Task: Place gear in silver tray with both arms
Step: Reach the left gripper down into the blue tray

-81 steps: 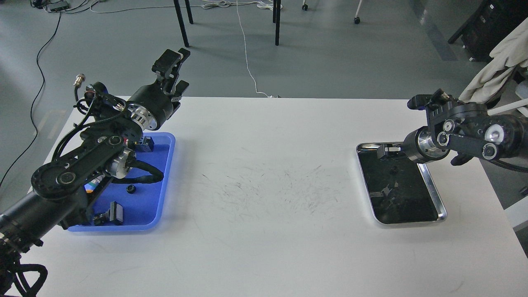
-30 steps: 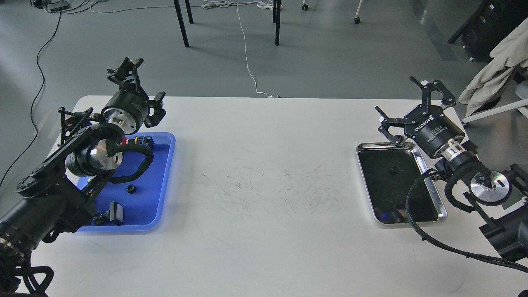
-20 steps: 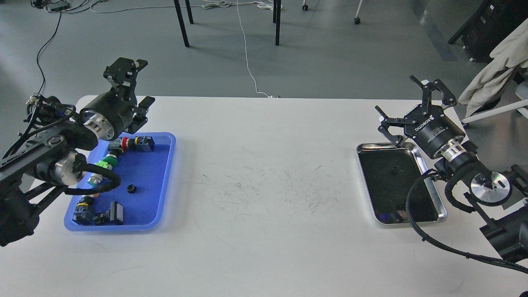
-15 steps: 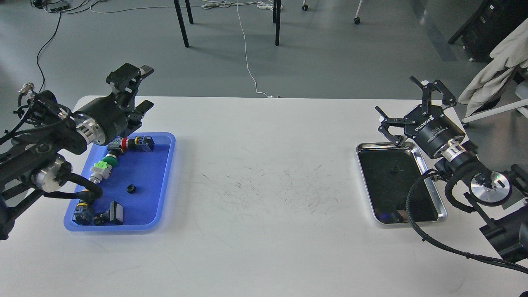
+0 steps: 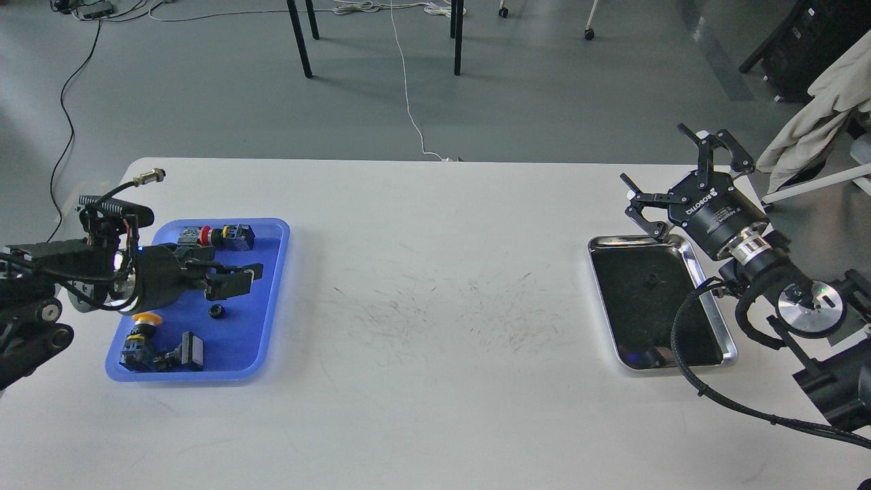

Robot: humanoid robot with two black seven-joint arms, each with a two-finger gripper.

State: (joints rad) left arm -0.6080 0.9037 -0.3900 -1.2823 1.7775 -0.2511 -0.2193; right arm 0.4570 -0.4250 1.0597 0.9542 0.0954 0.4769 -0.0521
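The small black toothed gear lies just below the left gripper, whose jaw gap I cannot make out, over the blue plastic tray, far from the right gripper, spread wide by the shiny silver metal tray.

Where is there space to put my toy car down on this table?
The white table lies bare between the blue tray and the silver tray, and along the near edge. The blue tray is crowded with parts, under the left claw.
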